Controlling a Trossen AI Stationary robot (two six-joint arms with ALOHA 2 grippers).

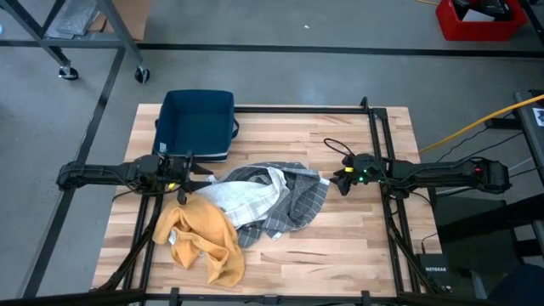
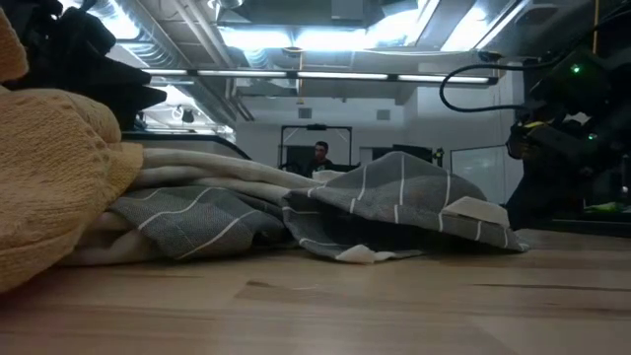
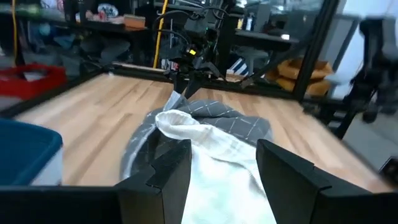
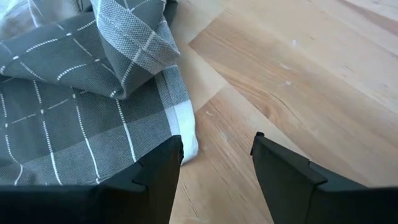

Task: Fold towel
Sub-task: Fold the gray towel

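**A:** From above, what have we got?

**B:** A heap of cloth in the middle of the table [image 1: 357,238]; a grey checked towel [image 1: 293,200] lies toward the right side, a white cloth [image 1: 242,197] is bunched over it, and a yellow towel [image 1: 204,238] sits at the near left. The heap runs long from left to right, so both arms face its ends. The left gripper [image 1: 189,174] hovers at the heap's left edge; the right gripper [image 1: 340,180] sits just off the grey towel's right edge. A blue bin [image 1: 197,123] stands behind the left arm.

**A:** And at table height?

**B:** The grey towel [image 2: 404,202] is draped in a low mound with its hem touching the wood; the yellow towel [image 2: 54,177] fills the left of that view; bare table in front. A person shows far off in the room.

**A:** Left wrist?

**B:** The left gripper [image 3: 224,168] has its fingers spread, nothing between them; the white cloth [image 3: 211,149] lies straight ahead, the grey towel [image 3: 230,118] beyond it.

**A:** Right wrist?

**B:** The right gripper [image 4: 214,165] is spread and empty too; the grey towel [image 4: 74,106] ends at a hem just beside one finger, with bare wood under the gap. I'd say the right arm is nearer that free edge, and there's open table on its side to pull the towel flat.
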